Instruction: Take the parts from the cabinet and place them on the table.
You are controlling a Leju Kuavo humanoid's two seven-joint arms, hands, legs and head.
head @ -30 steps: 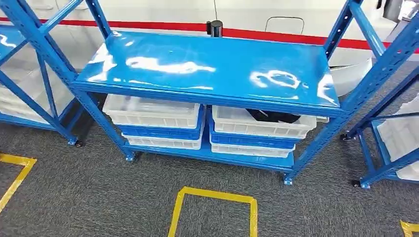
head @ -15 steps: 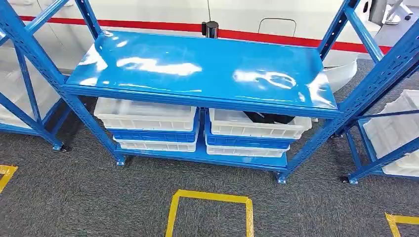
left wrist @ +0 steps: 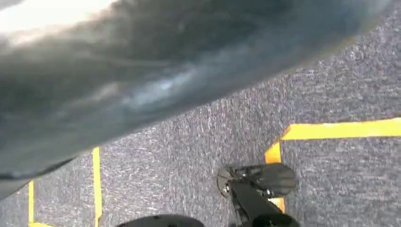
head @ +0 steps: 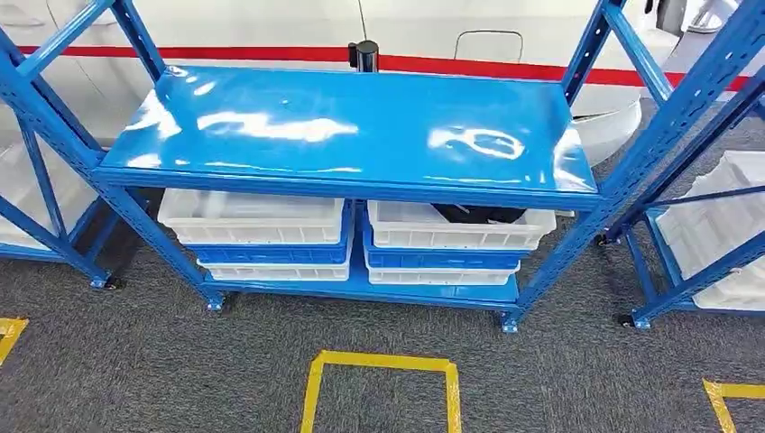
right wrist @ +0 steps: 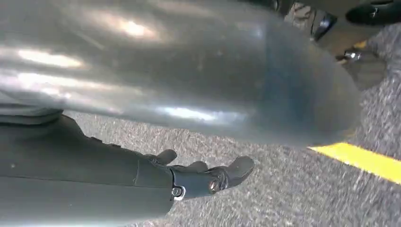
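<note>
Down by my side, my right hand (right wrist: 203,177) hangs over the grey floor (right wrist: 265,208). Its dark fingers (right wrist: 239,168) are spread a bit and hold nothing. My left hand is too hard to make out in the left wrist view, so I cannot tell if it is open or closed.

Out in front of me stands the blue rack (head: 352,135). Its top shelf is shiny. Under it, on the low shelf, sit two stacks of white and blue bins. The left bin (head: 253,219) looks like it has nothing in it that I can see. The right bin (head: 456,227) has something dark inside, up near the back. I think that is the part (head: 474,214) I have to get. Most of it is hidden by the top shelf, so I cannot tell its shape.

I guess the part is hard and not very heavy, but it may be smooth and slip. I would reach in low under the shelf and take hold around its middle, with fingers on both sides.

A yellow square (head: 383,388) is taped on the floor near my feet.
</note>
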